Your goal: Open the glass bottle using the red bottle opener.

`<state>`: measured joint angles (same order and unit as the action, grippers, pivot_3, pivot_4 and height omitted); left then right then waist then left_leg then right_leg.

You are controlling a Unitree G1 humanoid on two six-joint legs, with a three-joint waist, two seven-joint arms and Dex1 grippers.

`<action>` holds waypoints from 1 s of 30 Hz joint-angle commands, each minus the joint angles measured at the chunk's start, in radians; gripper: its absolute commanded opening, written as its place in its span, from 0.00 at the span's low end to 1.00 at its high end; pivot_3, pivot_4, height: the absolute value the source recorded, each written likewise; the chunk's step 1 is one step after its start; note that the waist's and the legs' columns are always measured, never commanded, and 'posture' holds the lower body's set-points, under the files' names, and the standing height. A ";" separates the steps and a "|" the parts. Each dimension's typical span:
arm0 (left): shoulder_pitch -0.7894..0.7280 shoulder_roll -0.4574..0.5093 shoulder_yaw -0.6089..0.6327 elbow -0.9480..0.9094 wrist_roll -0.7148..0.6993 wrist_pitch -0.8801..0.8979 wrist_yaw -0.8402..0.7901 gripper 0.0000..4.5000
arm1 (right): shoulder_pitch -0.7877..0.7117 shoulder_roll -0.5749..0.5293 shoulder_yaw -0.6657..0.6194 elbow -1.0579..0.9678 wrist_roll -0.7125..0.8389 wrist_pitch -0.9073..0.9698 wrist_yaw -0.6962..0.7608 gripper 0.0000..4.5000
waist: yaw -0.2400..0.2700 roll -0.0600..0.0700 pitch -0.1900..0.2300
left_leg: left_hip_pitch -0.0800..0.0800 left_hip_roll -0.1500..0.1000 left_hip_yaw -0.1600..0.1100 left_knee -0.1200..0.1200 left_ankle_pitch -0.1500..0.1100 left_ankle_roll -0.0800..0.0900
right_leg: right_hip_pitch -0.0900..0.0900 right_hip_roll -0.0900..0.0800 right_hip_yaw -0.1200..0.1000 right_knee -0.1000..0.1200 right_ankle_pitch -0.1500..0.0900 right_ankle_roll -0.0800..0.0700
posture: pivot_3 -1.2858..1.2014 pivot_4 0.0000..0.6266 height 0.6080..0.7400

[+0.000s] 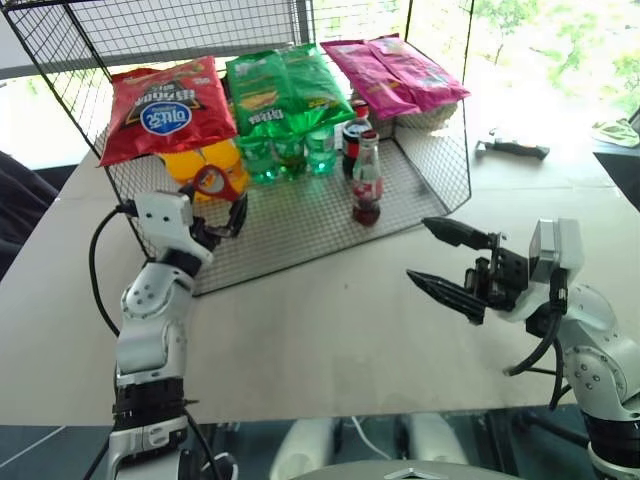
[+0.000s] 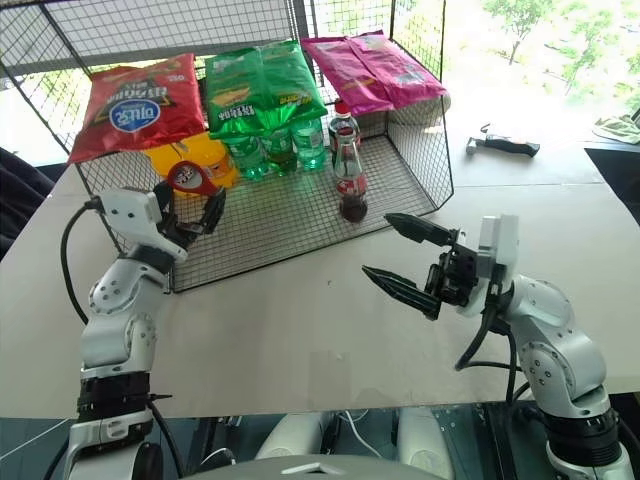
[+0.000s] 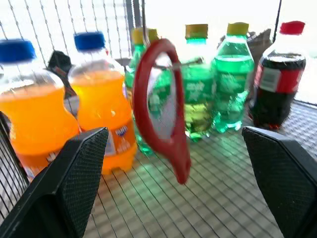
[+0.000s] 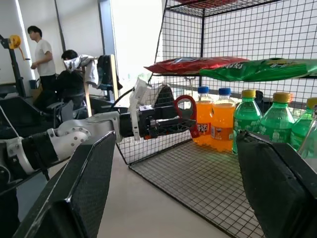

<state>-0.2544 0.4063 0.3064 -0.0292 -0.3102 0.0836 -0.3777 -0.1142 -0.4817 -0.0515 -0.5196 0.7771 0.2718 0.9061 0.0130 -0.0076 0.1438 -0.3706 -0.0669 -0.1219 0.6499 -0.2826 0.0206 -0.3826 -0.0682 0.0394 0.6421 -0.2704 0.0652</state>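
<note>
Both grippers, left (image 1: 222,222) and right (image 1: 445,262), spread wide; red bottle opener (image 1: 211,182) hangs at twelve o'clock of left. Centre fingers around its ring before closing.

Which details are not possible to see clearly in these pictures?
- What the red bottle opener hangs from: in the left wrist view its top is lost in glare and blur.
- Much of the dark cola bottle: in the eye views the glass bottle stands in front.
- The green bottles' caps: in the eye views they are under the green chip bag.
</note>
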 commanded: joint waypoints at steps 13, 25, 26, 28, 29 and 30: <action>-0.112 0.024 -0.009 0.113 -0.008 -0.041 -0.072 0.61 | 0.015 0.016 -0.020 -0.020 -0.016 -0.027 -0.021 0.88 | -0.001 -0.001 0.000 | -0.001 0.000 0.000 0.000 0.000 -0.001 | 0.000 0.001 0.001 0.001 0.000 0.000 | 0.52 0.24 1.00; -0.062 0.020 -0.015 0.048 -0.019 -0.039 -0.069 0.01 | 0.023 0.015 -0.020 -0.001 -0.036 -0.049 -0.011 0.88 | -0.001 -0.001 0.000 | -0.003 0.000 0.001 0.001 0.001 -0.001 | -0.003 0.001 0.001 0.002 0.000 0.000 | 0.52 0.24 1.00; -0.059 0.017 -0.010 0.034 -0.030 -0.034 -0.067 0.01 | 0.022 0.014 -0.020 0.001 -0.036 -0.050 -0.010 0.88 | -0.001 -0.001 0.000 | -0.003 0.000 0.000 0.001 0.001 -0.001 | -0.003 0.001 0.001 0.002 0.000 0.000 | 0.52 0.24 1.00; -0.057 0.005 0.007 0.004 -0.070 -0.024 -0.065 0.01 | 0.020 0.013 -0.019 0.009 -0.039 -0.053 -0.006 0.88 | 0.000 -0.001 0.000 | -0.003 0.000 0.000 0.001 0.001 -0.001 | -0.004 0.001 0.001 0.002 0.000 0.000 | 0.52 0.24 1.00; -0.056 -0.003 0.022 -0.014 -0.104 -0.010 -0.064 0.01 | 0.019 0.015 -0.016 0.015 -0.042 -0.055 -0.004 0.88 | 0.000 -0.001 0.000 | -0.003 0.000 0.000 0.001 0.001 -0.001 | -0.004 0.001 0.001 0.002 0.000 0.000 | 0.52 0.24 1.00; -0.055 -0.011 0.035 -0.029 -0.135 0.007 -0.059 0.01 | 0.018 0.015 -0.015 0.019 -0.045 -0.057 -0.001 0.88 | 0.000 -0.002 0.000 | -0.004 0.000 0.000 0.002 0.001 -0.001 | -0.004 0.001 0.001 0.002 0.000 0.000 | 0.52 0.24 1.00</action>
<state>-0.3082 0.3986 0.2954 0.0163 -0.3814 0.0780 -0.4480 -0.0875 -0.4651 -0.0535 -0.4898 0.7305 0.2350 0.8950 0.0127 -0.0091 0.1435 -0.3756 -0.0665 -0.1219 0.6521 -0.2820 0.0198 -0.3879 -0.0675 0.0397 0.6441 -0.2703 0.0652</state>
